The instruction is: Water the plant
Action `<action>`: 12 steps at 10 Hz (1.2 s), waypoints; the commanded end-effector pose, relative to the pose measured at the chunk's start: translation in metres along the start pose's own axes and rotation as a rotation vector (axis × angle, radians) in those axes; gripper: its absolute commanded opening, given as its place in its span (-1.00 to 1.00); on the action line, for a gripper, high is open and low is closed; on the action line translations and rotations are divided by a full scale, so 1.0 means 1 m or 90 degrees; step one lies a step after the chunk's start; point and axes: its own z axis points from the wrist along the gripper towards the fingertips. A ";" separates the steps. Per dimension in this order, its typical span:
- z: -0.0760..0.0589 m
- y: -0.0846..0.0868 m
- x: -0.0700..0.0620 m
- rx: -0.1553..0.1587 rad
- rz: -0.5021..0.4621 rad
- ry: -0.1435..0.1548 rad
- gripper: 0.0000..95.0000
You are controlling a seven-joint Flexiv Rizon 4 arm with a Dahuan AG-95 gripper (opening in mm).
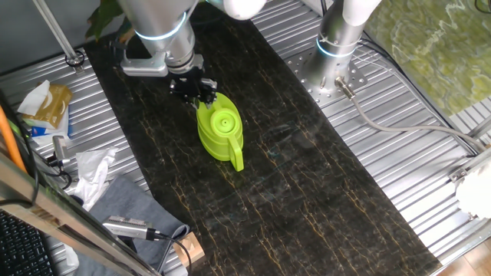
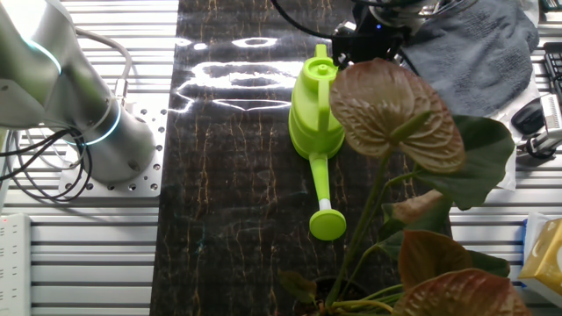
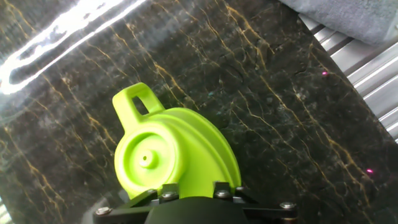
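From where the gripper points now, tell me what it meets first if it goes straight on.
Most likely the lime-green watering can: in the hand view its top sits right ahead of the gripper. The fingertips are hidden there, so the remaining gap, or whether they already touch, cannot be told.

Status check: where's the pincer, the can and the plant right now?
Pincer down at the can, grip state unclear. Can upright on the mat, spout toward the plant. Nothing between them.
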 end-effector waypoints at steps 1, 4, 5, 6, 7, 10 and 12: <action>0.000 0.000 0.000 0.014 0.030 -0.006 -1.00; 0.000 0.000 0.000 0.010 0.024 -0.017 -1.00; 0.000 0.000 0.000 0.007 0.016 -0.019 -0.60; 0.000 0.000 0.000 0.006 0.010 -0.019 -0.60; 0.000 0.000 0.000 0.000 0.011 -0.026 -0.60; 0.000 0.000 0.000 -0.009 -0.011 -0.045 -0.20; 0.000 0.000 0.000 0.028 -0.084 -0.013 -0.20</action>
